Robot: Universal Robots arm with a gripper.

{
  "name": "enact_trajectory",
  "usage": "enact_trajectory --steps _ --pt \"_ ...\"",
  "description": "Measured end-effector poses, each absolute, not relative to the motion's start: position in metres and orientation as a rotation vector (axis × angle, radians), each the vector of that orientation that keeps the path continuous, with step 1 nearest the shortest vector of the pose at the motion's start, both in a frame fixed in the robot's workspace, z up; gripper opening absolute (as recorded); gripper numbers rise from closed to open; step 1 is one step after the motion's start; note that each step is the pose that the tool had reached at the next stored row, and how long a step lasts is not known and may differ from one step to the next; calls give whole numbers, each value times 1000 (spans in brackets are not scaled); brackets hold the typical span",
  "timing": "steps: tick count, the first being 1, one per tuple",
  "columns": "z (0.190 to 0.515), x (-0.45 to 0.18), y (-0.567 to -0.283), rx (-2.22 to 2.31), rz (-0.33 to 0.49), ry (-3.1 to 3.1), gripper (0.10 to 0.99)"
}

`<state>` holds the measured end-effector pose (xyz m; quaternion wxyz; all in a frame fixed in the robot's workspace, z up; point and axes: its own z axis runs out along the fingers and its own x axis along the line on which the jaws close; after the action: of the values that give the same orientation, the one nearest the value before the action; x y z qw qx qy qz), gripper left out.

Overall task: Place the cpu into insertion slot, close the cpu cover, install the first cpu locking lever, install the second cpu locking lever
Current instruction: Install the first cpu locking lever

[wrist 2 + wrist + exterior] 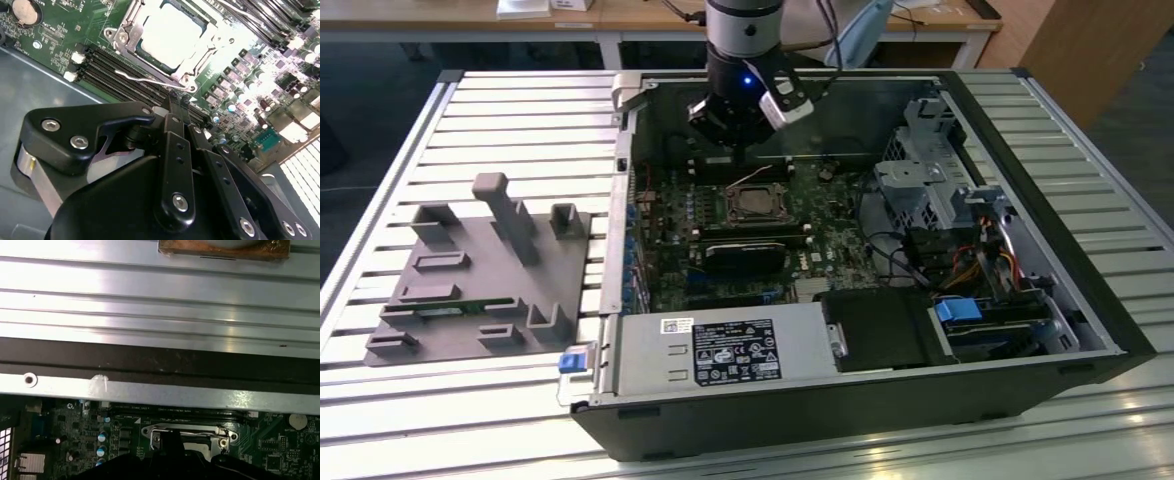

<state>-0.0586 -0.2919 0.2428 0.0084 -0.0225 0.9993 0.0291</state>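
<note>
My claw closed and empty above the motherboard, cpu seated under the cpu cover, memory slots beside, open computer case on slatted table.

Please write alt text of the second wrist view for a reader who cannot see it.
The black gripper hangs close above a green motherboard, its tip near a thin wire lever beside the socket. The cpu lies in the socket with the cpu cover framing it.

Even daylight in the exterior view, glare blowing out the cpu in the second wrist view, bright sheen on table slats, soft focus throughout
</note>
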Motion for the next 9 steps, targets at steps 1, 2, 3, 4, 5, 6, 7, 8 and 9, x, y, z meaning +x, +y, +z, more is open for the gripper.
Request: enact_trajectory --steps 1,2,3,4,5,6,7,8,9 --pt "242 -58 -292 -70 91 3123 106" --pt "241 -57 -292 -70 91 3123 106" --pt "241 -56 -292 -70 91 3123 106" --pt "241 -55 -292 -70 91 3123 106" --pt "241 -55 -292 -70 91 3123 106" --pt "240 -55 -292 -70 91 3123 106" --pt "240 -55 -292 -70 91 3123 106" --pt "240 -54 -292 -70 91 3123 106" --pt "240 -54 -292 -70 91 3123 106"
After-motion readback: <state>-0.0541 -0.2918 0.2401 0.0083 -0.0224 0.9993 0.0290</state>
